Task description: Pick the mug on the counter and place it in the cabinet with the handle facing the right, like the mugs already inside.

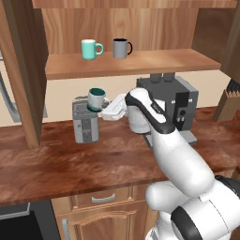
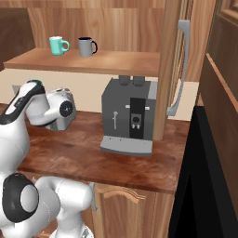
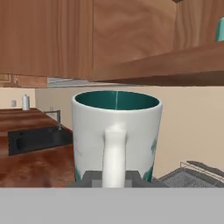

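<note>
The whitish mug (image 1: 96, 98) with its dark teal inside hangs upright above the counter (image 1: 93, 159), below the cabinet shelf (image 1: 140, 65). My gripper (image 1: 105, 104) is shut on its pale handle from the right side. In the hand view the mug (image 3: 131, 127) stands close in front, its handle (image 3: 114, 151) pointing straight at the camera between the fingertips (image 3: 93, 178) of the gripper (image 3: 114, 179). The cabinet shelf (image 3: 175, 65) passes overhead there.
A mint mug (image 1: 90, 48) and a grey black-handled mug (image 1: 121, 48) stand on the shelf's left part. A grey toaster (image 1: 86, 123) sits just under the held mug. A coffee machine (image 1: 176, 103) stands to the right, a knife block (image 1: 229, 101) further right. An open cabinet door (image 1: 23, 70) hangs at the left.
</note>
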